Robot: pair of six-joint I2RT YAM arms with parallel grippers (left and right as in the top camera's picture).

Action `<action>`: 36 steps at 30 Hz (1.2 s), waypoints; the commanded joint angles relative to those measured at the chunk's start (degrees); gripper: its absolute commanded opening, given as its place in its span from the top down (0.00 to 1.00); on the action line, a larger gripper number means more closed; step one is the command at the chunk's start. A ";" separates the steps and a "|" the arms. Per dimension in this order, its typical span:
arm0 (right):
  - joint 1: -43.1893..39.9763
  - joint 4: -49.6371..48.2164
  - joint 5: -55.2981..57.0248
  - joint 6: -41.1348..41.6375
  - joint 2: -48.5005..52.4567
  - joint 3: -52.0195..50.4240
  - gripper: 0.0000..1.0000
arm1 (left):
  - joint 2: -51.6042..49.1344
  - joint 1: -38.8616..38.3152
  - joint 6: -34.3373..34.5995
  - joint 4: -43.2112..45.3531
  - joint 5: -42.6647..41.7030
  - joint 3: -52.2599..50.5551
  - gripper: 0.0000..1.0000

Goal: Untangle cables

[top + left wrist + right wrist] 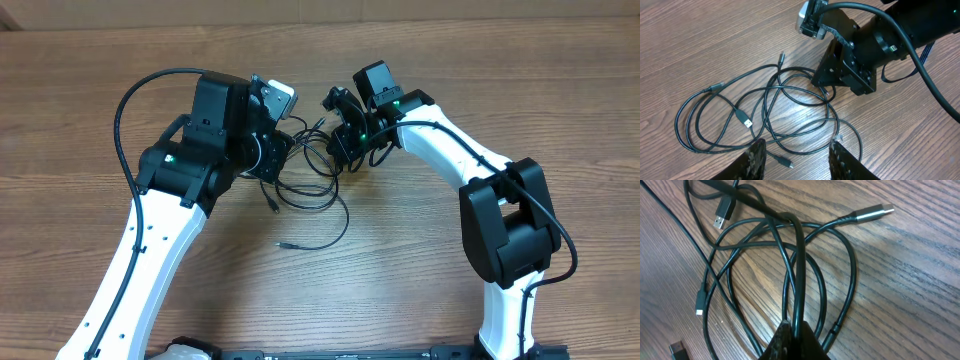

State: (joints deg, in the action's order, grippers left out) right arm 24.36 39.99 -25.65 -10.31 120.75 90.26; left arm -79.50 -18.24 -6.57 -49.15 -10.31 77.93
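Separation step in hand. Left hand (797, 143) hovers over cables (318, 190), fingers apart, nothing gripped. Cables lie tangled mid table (500, 60), nearer far edge. Right hand (794, 332) clamped on a single strand. Next, likely: right draws toward right edge, left pins rest.

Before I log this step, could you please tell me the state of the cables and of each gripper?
cables: tangled in overlapping loops, not yet separated.
left gripper: jaws open, above the cables.
right gripper: jaws shut on a single strand of the cables.
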 commanded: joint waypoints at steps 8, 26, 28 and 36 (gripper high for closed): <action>-2.82 4.44 -0.50 2.32 -2.69 8.02 0.96 | 0.11 0.22 -0.11 0.04 0.24 0.96 0.59; -8.37 20.81 2.34 2.10 -21.24 29.64 0.96 | -10.80 0.22 0.37 0.52 -1.99 0.92 0.60; -8.35 20.65 3.32 2.10 -23.58 29.83 0.96 | -13.25 0.20 0.37 1.31 -3.54 0.92 0.61; -8.35 20.72 3.74 3.82 -30.56 29.83 0.96 | -20.04 -0.90 1.25 8.13 -10.71 0.92 0.62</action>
State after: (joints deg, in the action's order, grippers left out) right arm 16.16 60.99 -22.41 -7.68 93.19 118.39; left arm -98.45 -18.37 -6.37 -42.35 -16.91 77.95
